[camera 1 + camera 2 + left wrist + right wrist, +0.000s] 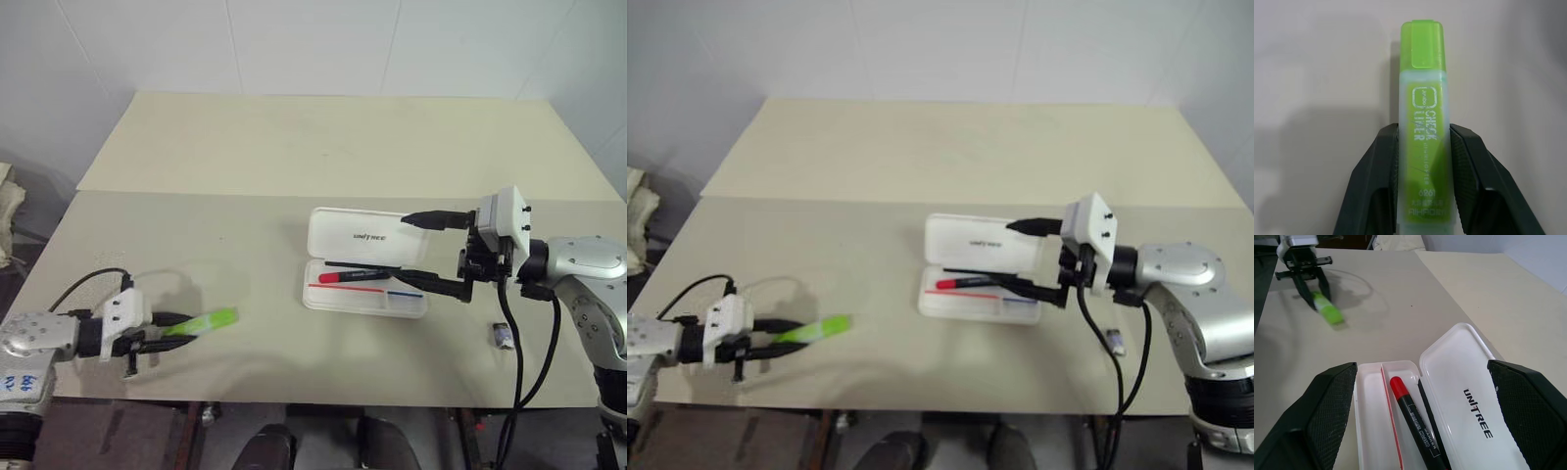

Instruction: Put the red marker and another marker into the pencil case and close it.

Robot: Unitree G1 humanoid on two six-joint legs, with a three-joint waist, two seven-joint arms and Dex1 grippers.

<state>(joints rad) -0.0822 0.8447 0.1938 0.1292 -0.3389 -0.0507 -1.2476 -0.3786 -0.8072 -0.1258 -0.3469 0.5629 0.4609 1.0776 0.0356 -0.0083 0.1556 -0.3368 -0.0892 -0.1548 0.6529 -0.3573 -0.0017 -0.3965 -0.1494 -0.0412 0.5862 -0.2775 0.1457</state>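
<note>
Near my left edge of the worktop [196, 147], my left fingers [1376, 171] clamp the green highlighter [201, 323], pointing right toward the open pencil case [364, 262] holding the red marker [353, 277], between my wide-apart right fingers [428, 253].

pencil case [1469, 396] lid: "UNITREE" | green highlighter [1424, 132]: "CHECK LINER"

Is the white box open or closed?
Open. The pencil case has its lid swung back, and the red marker lies inside the tray.
</note>
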